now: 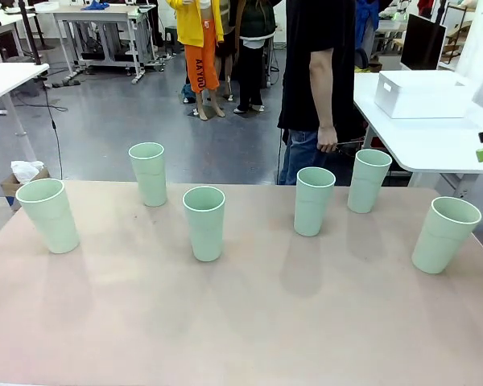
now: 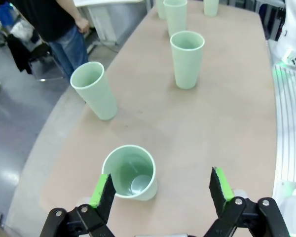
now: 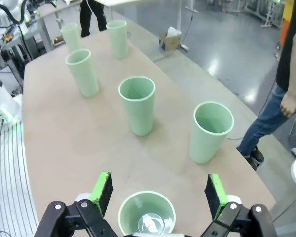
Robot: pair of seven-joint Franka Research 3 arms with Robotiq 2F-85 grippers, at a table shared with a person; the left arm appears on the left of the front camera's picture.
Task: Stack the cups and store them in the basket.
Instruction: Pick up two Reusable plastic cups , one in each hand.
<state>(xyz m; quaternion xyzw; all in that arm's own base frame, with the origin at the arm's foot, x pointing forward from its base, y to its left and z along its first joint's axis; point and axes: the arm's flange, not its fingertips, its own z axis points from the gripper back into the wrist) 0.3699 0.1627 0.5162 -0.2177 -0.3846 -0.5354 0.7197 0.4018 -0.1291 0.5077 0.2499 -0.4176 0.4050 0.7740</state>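
Released and empty at the left end effector [image 2: 163,190], jaws wide, poised above the cup [image 2: 130,173] by the table's [image 1: 249,322] left edge. Likewise released at the right end effector [image 3: 158,195], over the right-edge cup [image 3: 147,213]. Judged at the opening step: six cups [image 1: 204,223] standing apart, none nested. Next, calls for lowering around one cup, clenching, lifting. From the front, shows the whole row; from the wrists, looks down into the hollows.

no legible text, labels, brands, numbers or signs except lettering on the orange trousers, cups [image 1: 204,223] plain-walled and unmarked
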